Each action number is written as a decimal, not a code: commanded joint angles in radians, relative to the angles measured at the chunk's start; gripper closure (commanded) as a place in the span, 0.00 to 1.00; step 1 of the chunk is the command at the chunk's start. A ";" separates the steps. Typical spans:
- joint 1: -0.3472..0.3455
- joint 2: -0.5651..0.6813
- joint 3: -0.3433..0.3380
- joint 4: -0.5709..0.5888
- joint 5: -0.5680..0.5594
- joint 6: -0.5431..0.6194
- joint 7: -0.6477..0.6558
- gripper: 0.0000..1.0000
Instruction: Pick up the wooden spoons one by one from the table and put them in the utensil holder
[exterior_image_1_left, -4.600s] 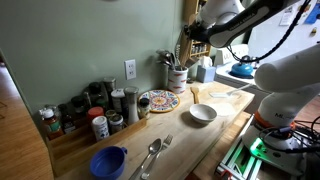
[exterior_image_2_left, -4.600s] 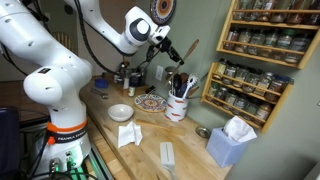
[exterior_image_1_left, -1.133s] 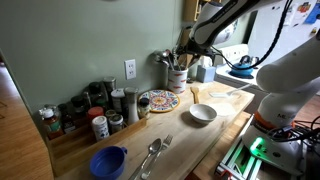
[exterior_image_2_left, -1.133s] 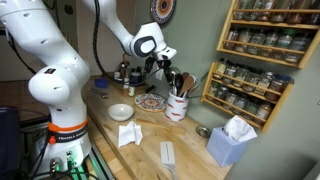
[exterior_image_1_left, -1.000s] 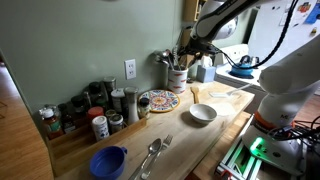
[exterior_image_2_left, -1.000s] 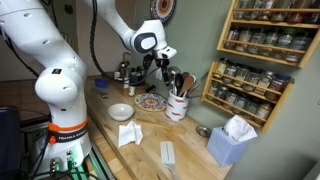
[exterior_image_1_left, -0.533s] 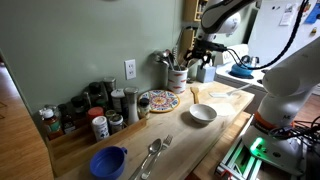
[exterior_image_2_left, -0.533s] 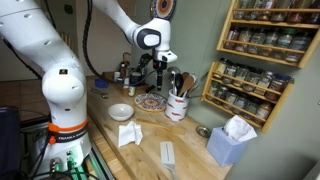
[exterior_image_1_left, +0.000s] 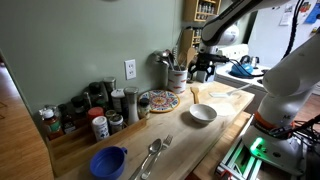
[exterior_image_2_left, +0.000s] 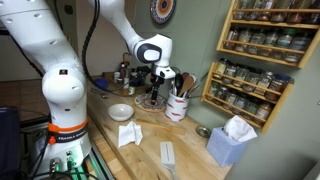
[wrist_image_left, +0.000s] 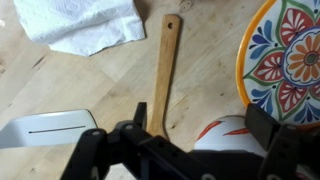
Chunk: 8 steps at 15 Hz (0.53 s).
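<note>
One wooden spoon (wrist_image_left: 164, 68) lies flat on the table (wrist_image_left: 95, 85), with its handle running up the wrist view. It also shows pale beside the white bowl in an exterior view (exterior_image_1_left: 195, 96). My gripper (wrist_image_left: 200, 125) hangs low over it, open and empty, with one finger (wrist_image_left: 140, 115) above the spoon's lower end. The utensil holder (exterior_image_1_left: 177, 77) (exterior_image_2_left: 178, 106), white with red strokes, stands close beside the gripper (exterior_image_2_left: 155, 88) with several utensils sticking out. A white curved surface with red strokes (wrist_image_left: 228, 135) shows between the fingers.
A colourful patterned plate (wrist_image_left: 290, 55) (exterior_image_1_left: 157, 101) lies next to the spoon, and a white napkin (wrist_image_left: 85, 25) (exterior_image_2_left: 128, 135) lies nearby. A white bowl (exterior_image_1_left: 203, 114), a metal spoon and fork, a blue bowl (exterior_image_1_left: 108, 160) and spice jars (exterior_image_1_left: 95, 115) share the counter.
The arm has come down from above the utensil holder and moved sideways to hover low over the spoon on the table. The jaws opened.
</note>
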 joint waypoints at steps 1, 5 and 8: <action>0.011 0.103 -0.033 -0.007 -0.023 0.104 0.004 0.00; 0.010 0.205 -0.037 -0.007 -0.044 0.209 0.031 0.00; 0.008 0.278 -0.048 -0.007 -0.083 0.273 0.061 0.00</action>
